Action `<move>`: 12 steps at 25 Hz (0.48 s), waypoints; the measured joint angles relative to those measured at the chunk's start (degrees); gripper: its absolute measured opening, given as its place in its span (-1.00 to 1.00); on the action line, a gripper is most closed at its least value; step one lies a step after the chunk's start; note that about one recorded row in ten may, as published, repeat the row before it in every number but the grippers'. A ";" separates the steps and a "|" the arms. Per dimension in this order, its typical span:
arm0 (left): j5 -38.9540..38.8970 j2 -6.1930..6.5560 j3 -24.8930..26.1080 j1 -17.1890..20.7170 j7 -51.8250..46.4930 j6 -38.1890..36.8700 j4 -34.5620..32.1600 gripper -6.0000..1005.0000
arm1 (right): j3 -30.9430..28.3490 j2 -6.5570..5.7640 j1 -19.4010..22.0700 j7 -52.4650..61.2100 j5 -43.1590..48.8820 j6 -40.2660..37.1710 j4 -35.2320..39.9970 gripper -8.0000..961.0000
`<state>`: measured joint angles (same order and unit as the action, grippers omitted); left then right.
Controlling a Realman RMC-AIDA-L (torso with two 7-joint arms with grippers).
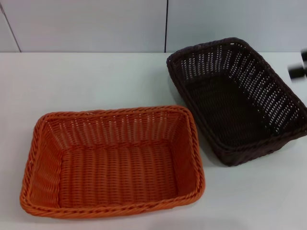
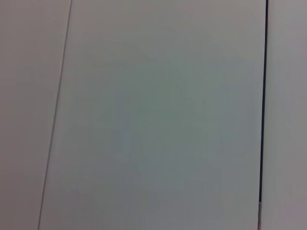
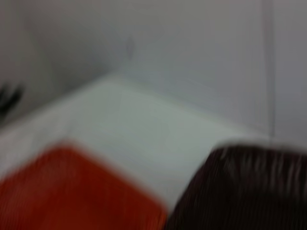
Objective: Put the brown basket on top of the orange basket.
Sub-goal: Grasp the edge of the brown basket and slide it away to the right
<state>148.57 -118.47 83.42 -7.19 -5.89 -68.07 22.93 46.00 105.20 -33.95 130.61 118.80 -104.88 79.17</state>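
Observation:
The orange basket [image 1: 113, 160] sits on the white table at the front left, empty and upright. The brown basket [image 1: 237, 98] stands on the table at the back right, turned at an angle, empty, apart from the orange one. A dark part of my right gripper [image 1: 299, 66] shows blurred at the right edge, beside the brown basket's far right rim. The right wrist view shows the orange basket [image 3: 72, 191] and the brown basket [image 3: 244, 191], both blurred. My left gripper is out of view; its wrist view shows only a pale panelled wall.
The white table [image 1: 86, 81] runs back to a pale panelled wall [image 1: 96, 24] with a dark vertical seam. Bare table lies behind the orange basket and in front of the brown one.

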 joint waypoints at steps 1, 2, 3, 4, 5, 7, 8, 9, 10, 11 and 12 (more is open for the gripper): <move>-0.01 0.03 -0.01 -0.44 0.00 0.98 0.00 0.57 | 0.26 -0.70 -2.49 -2.45 4.70 -5.60 0.21 0.71; -0.01 0.03 -0.01 -0.44 0.00 0.98 0.00 0.57 | 0.26 -0.70 -2.49 -2.45 4.70 -5.60 0.21 0.71; -0.01 0.07 0.00 -0.90 0.00 1.55 0.00 0.57 | 0.33 -0.91 -3.39 -3.22 6.48 -7.45 0.31 0.71; -0.01 0.07 -0.01 -1.29 0.00 2.05 -0.15 0.57 | 0.93 -1.19 -4.82 -5.33 9.19 -10.05 0.47 0.71; -0.01 0.07 -0.01 -1.29 0.00 2.05 -0.15 0.57 | 0.93 -1.19 -4.82 -5.33 9.19 -10.05 0.47 0.71; -0.01 0.05 -0.02 -1.59 0.00 2.48 -0.38 0.57 | 2.09 -1.29 -5.44 -8.77 10.65 -11.98 1.04 0.71; -0.01 0.01 -0.03 -1.88 0.00 2.90 -0.56 0.57 | 2.60 -1.29 -5.55 -10.32 11.08 -12.74 1.48 0.71; -0.01 -0.02 -0.06 -2.00 0.00 3.10 -0.58 0.57 | 3.41 -1.26 -5.65 -12.40 11.41 -14.06 2.72 0.71; -0.01 -0.02 -0.06 -2.00 0.00 3.10 -0.58 0.57 | 3.41 -1.26 -5.65 -12.40 11.41 -14.06 2.72 0.71; 0.00 -0.09 -0.23 -2.06 -0.03 3.25 -0.47 0.57 | 4.18 -1.17 -5.90 -14.37 11.48 -15.15 3.51 0.71; 0.00 -0.09 -0.23 -2.06 -0.03 3.25 -0.47 0.57 | 4.18 -1.17 -5.90 -14.37 11.48 -15.15 3.51 0.71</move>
<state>148.57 -118.56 83.19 -9.25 -5.92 -64.83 22.46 50.18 104.02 -39.85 116.24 130.27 -120.04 82.68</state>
